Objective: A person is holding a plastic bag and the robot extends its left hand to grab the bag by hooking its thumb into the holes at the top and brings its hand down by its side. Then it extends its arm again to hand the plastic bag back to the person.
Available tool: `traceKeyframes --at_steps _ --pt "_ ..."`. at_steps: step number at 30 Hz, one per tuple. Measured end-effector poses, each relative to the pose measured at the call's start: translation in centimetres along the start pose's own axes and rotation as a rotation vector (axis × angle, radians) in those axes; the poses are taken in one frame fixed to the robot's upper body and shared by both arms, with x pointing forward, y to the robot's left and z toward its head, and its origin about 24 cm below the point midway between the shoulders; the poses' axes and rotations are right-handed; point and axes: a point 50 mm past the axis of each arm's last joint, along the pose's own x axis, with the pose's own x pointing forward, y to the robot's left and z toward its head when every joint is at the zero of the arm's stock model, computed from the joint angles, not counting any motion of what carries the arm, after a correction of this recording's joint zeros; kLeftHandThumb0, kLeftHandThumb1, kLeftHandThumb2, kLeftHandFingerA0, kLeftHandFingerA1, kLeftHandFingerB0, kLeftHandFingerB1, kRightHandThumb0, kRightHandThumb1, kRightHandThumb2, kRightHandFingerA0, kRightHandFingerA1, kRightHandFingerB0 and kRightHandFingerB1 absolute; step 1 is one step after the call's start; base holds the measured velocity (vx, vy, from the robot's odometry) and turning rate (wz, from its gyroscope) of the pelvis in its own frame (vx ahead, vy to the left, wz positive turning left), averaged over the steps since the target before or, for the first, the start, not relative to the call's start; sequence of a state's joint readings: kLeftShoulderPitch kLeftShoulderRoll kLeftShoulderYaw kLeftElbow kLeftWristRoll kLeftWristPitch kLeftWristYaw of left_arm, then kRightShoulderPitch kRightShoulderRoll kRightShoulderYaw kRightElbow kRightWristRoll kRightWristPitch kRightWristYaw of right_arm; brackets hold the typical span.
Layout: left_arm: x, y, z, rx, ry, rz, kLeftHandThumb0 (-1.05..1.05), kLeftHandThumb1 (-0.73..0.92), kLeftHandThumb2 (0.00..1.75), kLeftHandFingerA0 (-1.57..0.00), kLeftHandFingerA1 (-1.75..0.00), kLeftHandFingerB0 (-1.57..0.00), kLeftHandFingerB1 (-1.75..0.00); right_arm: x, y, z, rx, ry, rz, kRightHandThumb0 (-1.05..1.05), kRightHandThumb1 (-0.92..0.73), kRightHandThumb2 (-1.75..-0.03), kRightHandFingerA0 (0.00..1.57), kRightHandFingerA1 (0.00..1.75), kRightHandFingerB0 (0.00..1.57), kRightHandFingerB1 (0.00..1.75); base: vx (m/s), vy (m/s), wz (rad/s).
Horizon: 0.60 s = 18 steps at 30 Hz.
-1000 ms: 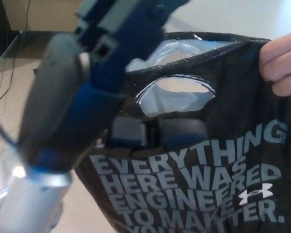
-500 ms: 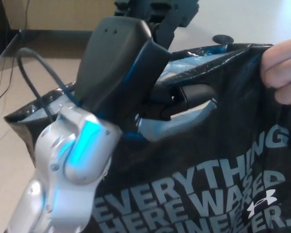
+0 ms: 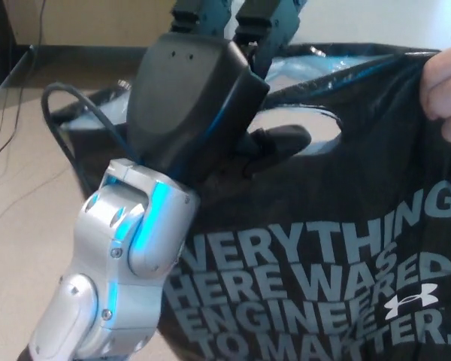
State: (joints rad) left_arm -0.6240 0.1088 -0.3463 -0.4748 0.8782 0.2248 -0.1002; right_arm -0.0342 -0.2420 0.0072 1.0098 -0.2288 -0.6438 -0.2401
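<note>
A: How are the fingers of the left hand (image 3: 210,98) set?

B: The two thick ones (image 3: 267,22) point toward the far side, above the top edge of the bag (image 3: 338,226), and run out of the frame, close together, side by side. The thumb (image 3: 278,141) is in front of the cut-out hole (image 3: 301,131) near the bag's top, its tip lying across the opening. So the hand is not yet hooked into the bag by the thumb, nor clenched round it.

A: And the bag itself?

B: It fills the right and near part of the view, a black plastic bag with pale printed words and a small white logo at the near right. Its mouth gapes a little, showing a light blue lining on the far side. A person's hand (image 3: 447,94) pinches the top right corner.

A: The right hand?

B: It does not appear.

A: What of the arm?

B: The silver wrist (image 3: 128,226), lit with a blue glow, comes up from the near left, with a black cable (image 3: 79,113) looping beside it.

A: And the room?

B: A tan floor (image 3: 22,203) lies on the left. A dark baseboard runs along a light wall (image 3: 75,19) at the far left. The far right is a pale surface, too plain to name.
</note>
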Motion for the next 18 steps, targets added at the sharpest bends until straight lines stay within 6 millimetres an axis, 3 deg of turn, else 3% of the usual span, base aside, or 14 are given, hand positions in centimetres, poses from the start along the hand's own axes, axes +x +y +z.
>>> traceKeyframes --at_steps 2,4,5,6,7,10,11,18 --pt "-0.2 -0.1 0.1 0.01 0.003 -0.017 -0.55 0.34 0.76 -0.01 -0.22 -0.02 -0.22 0.0 0.0 0.0 0.001 -0.001 -0.003 -0.5 -0.61 -0.59 0.45 0.41 0.39 0.34 0.0 0.0 0.0" --pt "-0.3 -0.2 0.1 0.018 0.006 -0.03 -0.58 0.43 0.53 -0.06 -0.28 -0.05 -0.25 0.0 -0.1 0.0 0.001 -0.001 -0.003 -0.51 -0.62 -0.58 0.44 0.42 0.38 0.36 0.0 0.0 0.0" --pt "-0.3 -0.3 0.2 0.024 0.006 -0.036 -0.58 0.43 0.53 -0.06 -0.28 -0.05 -0.25 0.0 -0.1 0.0 0.001 -0.001 -0.003 -0.51 -0.62 -0.58 0.44 0.42 0.38 0.36 0.0 0.0 0.0" --pt "-0.3 -0.3 0.2 0.03 0.005 -0.039 -0.66 0.42 0.67 -0.09 -0.37 -0.13 -0.2 0.0 -0.1 0.0 0.001 -0.001 -0.003 -0.51 -0.62 -0.59 0.45 0.42 0.38 0.35 0.0 0.0 0.0" --pt "-0.3 -0.4 0.3 0.036 0.005 -0.041 -0.58 0.37 0.7 -0.06 -0.4 -0.01 -0.25 0.0 -0.1 0.0 0.001 -0.001 -0.004 -0.51 -0.62 -0.58 0.44 0.41 0.38 0.36 0.0 0.0 0.0" --pt "-0.2 -1.1 0.2 0.055 0.015 -0.05 -0.61 0.4 0.7 -0.12 -0.42 -0.06 -0.26 0.0 -0.1 0.0 0.0 -0.001 -0.003 -0.51 -0.61 -0.59 0.45 0.42 0.39 0.35 0.0 0.0 0.0" --pt "-0.2 -1.4 0.1 0.069 0.023 -0.05 -0.32 0.28 0.85 0.0 -0.48 0.0 -0.49 0.0 -0.1 0.0 0.0 0.0 -0.003 -0.51 -0.61 -0.59 0.45 0.42 0.38 0.35 0.0 0.0 0.0" --pt "0.5 -3.0 -0.7 0.123 0.066 -0.017 -0.32 0.27 0.86 -0.01 -0.48 0.0 -0.49 0.1 -0.1 0.1 0.001 -0.001 -0.005 -0.5 -0.6 -0.58 0.43 0.41 0.39 0.33 0.0 0.0 0.0"
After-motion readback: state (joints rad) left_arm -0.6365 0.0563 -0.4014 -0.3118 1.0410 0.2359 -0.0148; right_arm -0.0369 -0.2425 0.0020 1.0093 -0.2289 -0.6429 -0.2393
